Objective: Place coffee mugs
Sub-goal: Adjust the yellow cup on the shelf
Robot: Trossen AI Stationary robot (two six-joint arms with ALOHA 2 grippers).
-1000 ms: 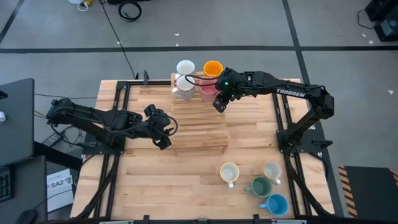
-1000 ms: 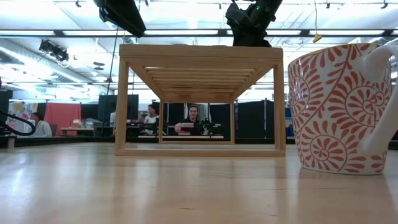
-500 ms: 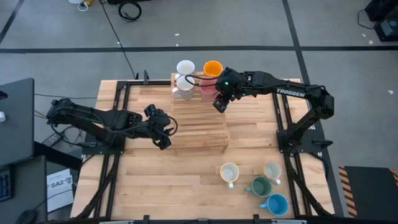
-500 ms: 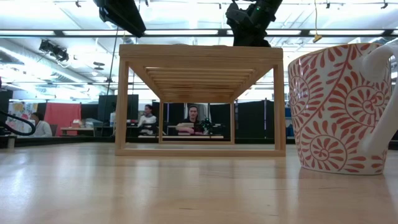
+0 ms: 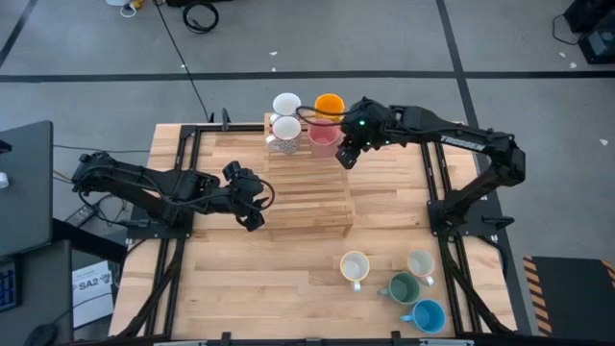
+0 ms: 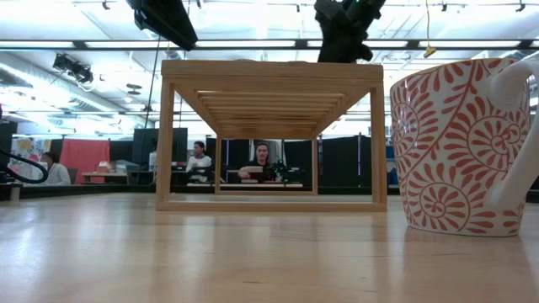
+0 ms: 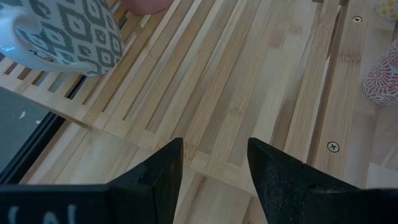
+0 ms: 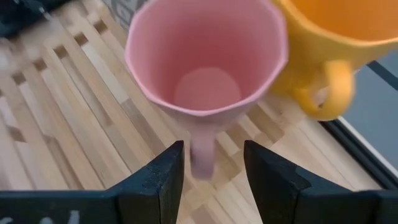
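Here, by label:
Desk: a pale butcher-block wooden desk point(image 5: 240, 279) on a black frame carries everything.
Rack: a low slatted wooden rack point(image 5: 307, 187) stands at the desk's middle, toward the far edge.
Left arm: it lies low over the desk's left side, its left hand point(image 5: 252, 204) just beside the rack's left edge, fingers point(image 7: 158, 177) standing apart with nothing between them.
Right arm: it reaches from the right, its right hand point(image 5: 346, 156) over the rack's far right corner, fingers point(image 8: 163, 177) apart and empty, the pink mug's handle showing in the gap between them.
Mugs on the rack: a pink faceted ceramic mug point(image 5: 323, 137) stands upright beside an orange ceramic mug point(image 5: 330, 105); left of them a white mug with a grey diamond pattern point(image 5: 285, 130) and a plain white mug point(image 5: 285, 104).
Mugs on the desk: near the front right, a cream mug point(image 5: 355, 266), a pale white mug point(image 5: 420, 263), a dark green mug point(image 5: 403, 287) and a blue mug point(image 5: 427, 315).
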